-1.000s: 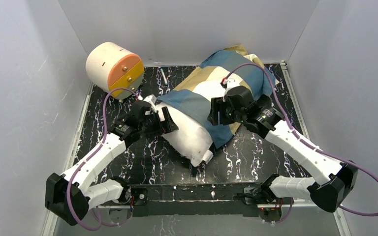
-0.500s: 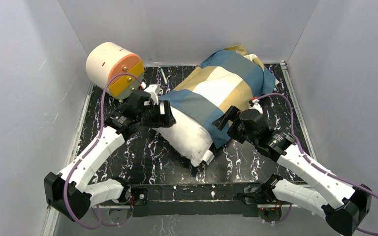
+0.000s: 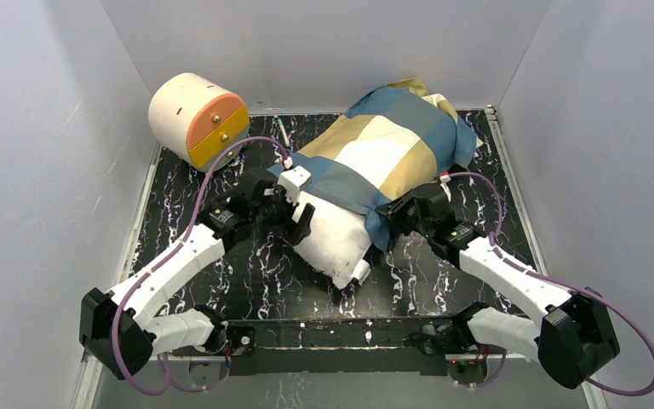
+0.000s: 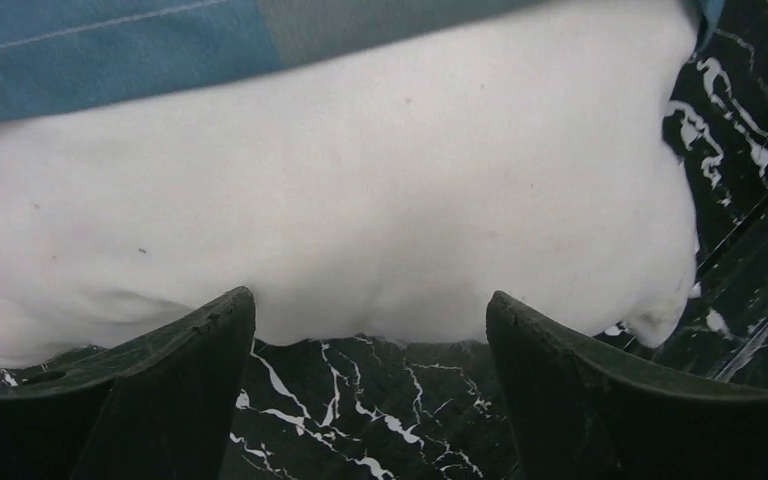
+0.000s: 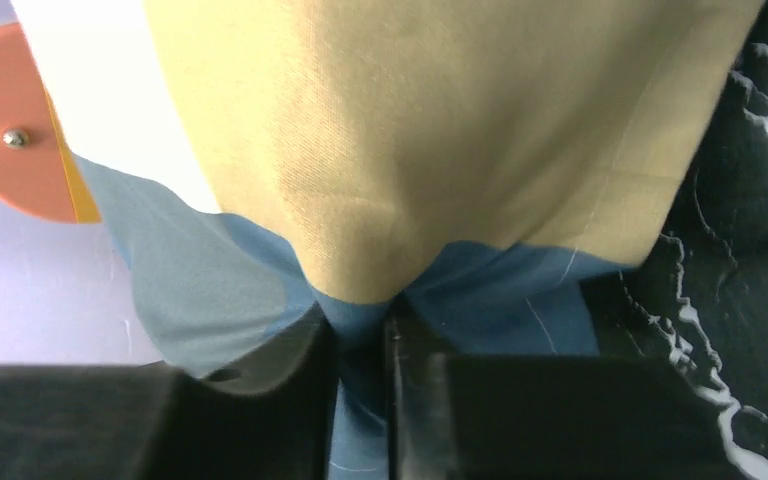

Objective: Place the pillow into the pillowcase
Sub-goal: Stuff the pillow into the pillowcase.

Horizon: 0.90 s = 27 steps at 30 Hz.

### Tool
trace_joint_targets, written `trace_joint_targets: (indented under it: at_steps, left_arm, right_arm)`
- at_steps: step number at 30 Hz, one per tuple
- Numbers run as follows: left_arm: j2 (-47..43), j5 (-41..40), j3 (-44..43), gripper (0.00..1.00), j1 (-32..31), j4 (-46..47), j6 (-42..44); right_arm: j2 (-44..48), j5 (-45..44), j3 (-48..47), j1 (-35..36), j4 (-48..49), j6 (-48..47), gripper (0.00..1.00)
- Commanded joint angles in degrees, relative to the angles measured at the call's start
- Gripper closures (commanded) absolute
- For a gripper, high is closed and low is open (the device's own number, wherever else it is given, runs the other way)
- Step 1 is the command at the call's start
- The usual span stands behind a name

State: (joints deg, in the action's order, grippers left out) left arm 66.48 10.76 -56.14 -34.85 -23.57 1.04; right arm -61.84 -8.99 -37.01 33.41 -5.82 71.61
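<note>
1. Pillow (image 3: 334, 239) lies mid-table (image 3: 255, 281), slanting from near-left to far-right. Most of it is inside the pillowcase (image 3: 383, 149), and only its bare white near end sticks out.
2. The pillowcase, in blue, tan and cream blocks, reaches the far wall. Its blue hem crosses the pillow where the white end begins.
3. The left gripper (image 4: 368, 305) has its jaws wide apart and holds nothing. It points at the side of the bare end, and the white edge spans the gap between the tips. Whether the tips touch it cannot be told.
4. The right gripper (image 5: 388, 325) is pinched narrow on a fold of blue pillowcase cloth at the hem's right side, with a tan block just beyond the fingers.
5. A cream cylinder (image 3: 196, 115) with an orange face sits at the far-left corner, apart from the pillow.
</note>
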Motion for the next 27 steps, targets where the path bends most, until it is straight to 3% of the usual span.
trace_joint_targets:
  at_steps: [1, 2, 3, 7, 14, 22, 27]
  left_arm:
    - [-5.0, -0.6, 3.4, 0.16, -0.5, 0.3, 9.4]
    - [-5.9, -0.7, 4.1, 0.15, -0.6, 0.2, 10.7]
    - [-6.6, -0.6, 4.8, 0.15, -0.6, 0.3, 12.0]
    - [-9.2, 2.4, 7.1, 0.13, -1.4, 0.8, 17.8]
    - [-13.6, 8.0, 11.3, 0.10, -6.0, 5.9, 23.1]
    - [-14.5, 10.4, 7.3, 0.10, -11.5, 9.9, 18.9]
    - [-13.0, 5.3, 7.3, 0.12, -12.0, 19.9, 9.5]
  right_arm:
    - [1.0, 0.1, -0.6, -1.6, 9.0, -2.6, 0.88]
    - [1.5, -0.7, -1.2, -1.8, 8.3, -3.8, 0.98]
    - [2.1, -1.3, -1.8, -2.0, 7.7, -4.9, 0.99]
    - [5.4, -2.3, -3.9, -2.3, 6.0, -7.8, 0.99]
    - [9.4, -4.4, -12.2, -2.3, -6.2, -11.6, 0.99]
    - [11.1, -13.8, -29.9, -2.4, -24.4, -18.7, 0.99]
    - [10.6, -19.2, -41.8, -2.3, -32.4, -24.4, 0.99]
